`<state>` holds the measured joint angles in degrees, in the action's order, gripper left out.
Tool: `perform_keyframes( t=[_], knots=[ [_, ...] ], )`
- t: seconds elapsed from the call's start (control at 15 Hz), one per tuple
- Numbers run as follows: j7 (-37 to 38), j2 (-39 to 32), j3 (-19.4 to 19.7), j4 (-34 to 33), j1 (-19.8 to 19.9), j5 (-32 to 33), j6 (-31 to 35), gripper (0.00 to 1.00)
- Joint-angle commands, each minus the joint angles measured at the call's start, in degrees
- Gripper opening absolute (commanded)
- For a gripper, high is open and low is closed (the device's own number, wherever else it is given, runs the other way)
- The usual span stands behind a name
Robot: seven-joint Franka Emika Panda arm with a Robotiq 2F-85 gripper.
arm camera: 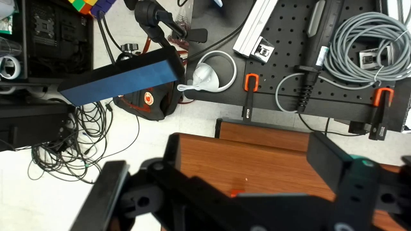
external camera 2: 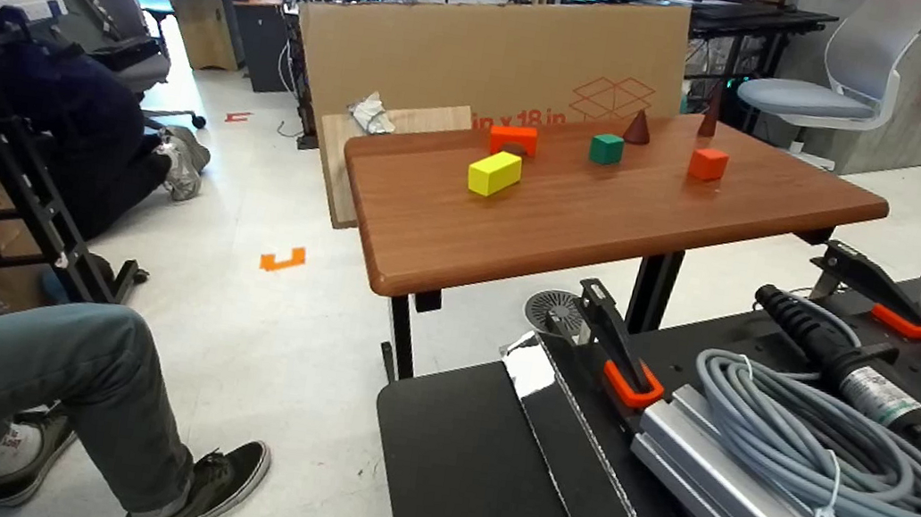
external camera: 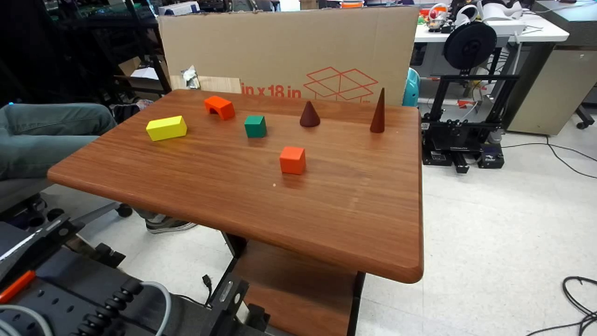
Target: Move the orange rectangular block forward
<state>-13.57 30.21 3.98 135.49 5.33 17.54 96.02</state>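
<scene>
Our gripper (arm camera: 243, 146) gapes wide; on the desk (external camera: 242, 182) we see the oblong orange block (external camera: 222, 106), arched underneath, near the yellow block (external camera: 166, 128).

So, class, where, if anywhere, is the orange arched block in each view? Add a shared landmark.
In an exterior view: orange arched block, upper left of centre.
In an exterior view: orange arched block, upper middle, behind the yellow block.
Wrist view: not visible; the orange sliver is likely the orange cube.
Shared landmark: wooden tabletop.
</scene>
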Motion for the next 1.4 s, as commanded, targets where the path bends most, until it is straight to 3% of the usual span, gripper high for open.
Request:
perform_keyframes(
  t=[0.0, 0.27, 0.6, 1.0, 1.13, 1.33],
  knots=[
    [4.84, -8.17, -3.14, -2.4, -2.81, 0.51, -0.54, 1.0],
    [10.68, -20.89, -7.23, -6.93, -6.22, -1.22, -0.73, 1.0],
    [16.78, -36.26, -8.56, -16.24, -8.6, -8.12, 3.56, 1.0],
    [20.2, -46.78, -9.35, -21.93, -9.88, -20.9, 21.25, 1.0],
    [21.79, -50.51, -9.4, -24.11, -10.78, -21.36, 26.07, 1.0],
    [25.05, -56.38, -8.91, -29.39, -12.26, -20.58, 26.89, 1.0]
  ],
)
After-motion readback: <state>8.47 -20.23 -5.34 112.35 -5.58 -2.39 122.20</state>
